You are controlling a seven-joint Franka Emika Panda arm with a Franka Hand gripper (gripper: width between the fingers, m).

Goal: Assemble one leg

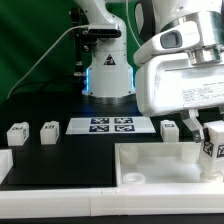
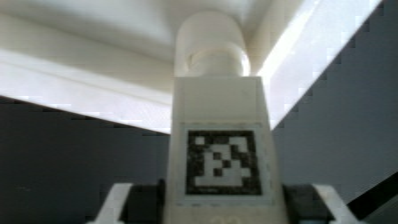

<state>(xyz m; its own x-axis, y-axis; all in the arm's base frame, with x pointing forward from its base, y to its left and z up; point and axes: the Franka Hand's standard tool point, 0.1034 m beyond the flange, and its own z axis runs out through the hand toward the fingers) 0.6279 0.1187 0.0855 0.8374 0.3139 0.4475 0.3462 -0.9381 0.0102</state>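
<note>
My gripper [image 1: 207,138] is shut on a leg [image 1: 213,147], a small white post with a black-and-white tag, at the exterior view's right. It holds the leg over the right end of the large white tray-like tabletop [image 1: 130,168]. In the wrist view the leg [image 2: 221,110] runs out from between the two fingers [image 2: 125,203] of the gripper [image 2: 221,208], with its tag facing the camera. Its rounded tip lies against the white tabletop [image 2: 71,75]. I cannot tell whether the tip touches the tabletop.
Two more legs [image 1: 17,131] [image 1: 49,130] stand on the black table at the exterior view's left, and a third [image 1: 168,127] stands right of the marker board [image 1: 112,125]. The robot's base [image 1: 107,70] is behind the board.
</note>
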